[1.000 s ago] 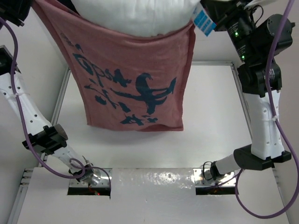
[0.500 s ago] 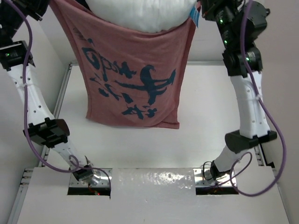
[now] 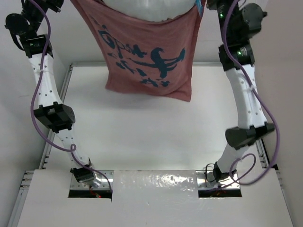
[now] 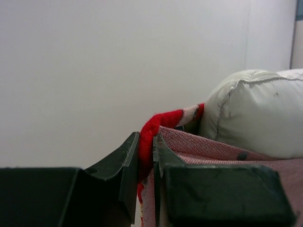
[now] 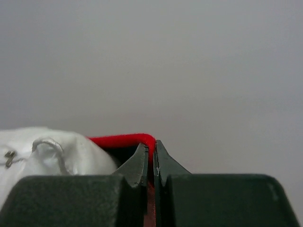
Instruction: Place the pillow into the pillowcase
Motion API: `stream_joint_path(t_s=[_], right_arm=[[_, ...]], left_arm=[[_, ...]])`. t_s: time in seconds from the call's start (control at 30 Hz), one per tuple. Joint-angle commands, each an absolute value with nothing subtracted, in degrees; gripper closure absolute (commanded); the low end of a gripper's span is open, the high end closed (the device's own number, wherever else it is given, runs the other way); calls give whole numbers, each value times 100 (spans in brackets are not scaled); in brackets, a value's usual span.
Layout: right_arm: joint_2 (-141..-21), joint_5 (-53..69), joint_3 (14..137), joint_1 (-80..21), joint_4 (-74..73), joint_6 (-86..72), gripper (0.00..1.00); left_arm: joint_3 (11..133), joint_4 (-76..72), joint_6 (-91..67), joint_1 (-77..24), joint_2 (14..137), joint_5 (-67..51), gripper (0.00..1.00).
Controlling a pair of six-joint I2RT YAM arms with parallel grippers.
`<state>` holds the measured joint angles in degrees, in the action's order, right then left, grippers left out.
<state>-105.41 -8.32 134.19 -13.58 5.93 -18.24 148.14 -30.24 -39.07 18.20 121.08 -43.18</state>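
The red-orange pillowcase (image 3: 147, 52) with dark teal print hangs in the air above the far part of the table, open end up. The white pillow (image 3: 149, 8) sits in its mouth, its top cut off by the frame edge. My left gripper (image 4: 146, 144) is shut on the pillowcase's red hem (image 4: 158, 124), with the pillow (image 4: 258, 111) bulging to its right. My right gripper (image 5: 150, 153) is shut on the hem (image 5: 123, 139) at the other corner, the pillow (image 5: 47, 151) to its left. In the top view both grippers are out of frame above.
The white table (image 3: 151, 137) lies under the hanging cloth, with a raised frame along its left edge (image 3: 57, 123) and right edge (image 3: 258, 142). The left arm (image 3: 47, 94) and right arm (image 3: 244, 94) stand stretched up tall at either side.
Both arms have reached farther back. The pillowcase with the pillow has moved farther away, so less of the pillow shows at the top edge.
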Motion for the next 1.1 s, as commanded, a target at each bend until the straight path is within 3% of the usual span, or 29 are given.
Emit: stream_joint_path(t_s=[0.0,0.07,0.13,0.17,0.23,0.27,0.33,0.43,0.53,0.6,0.67,0.7,0.77,0.9,0.97,1.07], right_arm=[[-8584,-289,12760,-1072,1690,-1502,100],[-7992,627,11940,-1099,1425,-1652,100],[-7183,1903,10360,-1133,1230,-2073,100],[-6911,2238,9718,-1169,1326,-2196,100],[-6216,2689,7505,-1483,1870,-2513,100],[-6057,2707,6905,-1651,1942,-2522,96],[-5854,2489,5510,-2307,1593,-2061,84],[-6133,2005,4537,-2881,862,-1783,76],[-6415,2109,4000,-2935,844,-2188,56],[-6478,1882,3772,-2936,704,-2198,44],[-6303,1436,3762,-2935,336,-2066,40],[-6189,1285,3788,-2936,-84,-1952,33],[-5803,760,3814,-2936,-717,-1855,1],[-5301,-262,3893,-2927,-1458,-2048,1],[-5239,-465,3972,-2935,-1599,-2065,1],[-5168,-764,4051,-2936,-1451,-2118,1]], left_arm=[[14864,-3885,-4227,2153,11340,-4161,100],[13685,-3754,-4193,2153,10901,-4805,100],[12391,-3569,-3676,2162,9953,-5788,88],[11105,-3481,-3404,2153,9645,-6123,61],[10269,-2380,-1762,2188,8975,-7483,36],[10109,-1242,-818,2241,8904,-7906,1],[9977,1226,1178,2836,8738,-8848,0],[8967,-1162,-733,3620,8421,-9316,0],[7966,-4455,-3042,3814,8253,-9343,0],[7358,-7182,-4710,3710,8375,-9343,13],[7094,-8143,-5367,3508,8498,-9343,29],[7067,-8774,-5953,3429,8656,-9343,29],[7110,-9741,-6911,3166,8928,-9352,27],[7592,-10766,-8589,2743,9579,-9352,17],[8075,-10793,-9077,2549,9991,-9343,1],[8909,-10819,-10199,2347,10291,-9290,0]])
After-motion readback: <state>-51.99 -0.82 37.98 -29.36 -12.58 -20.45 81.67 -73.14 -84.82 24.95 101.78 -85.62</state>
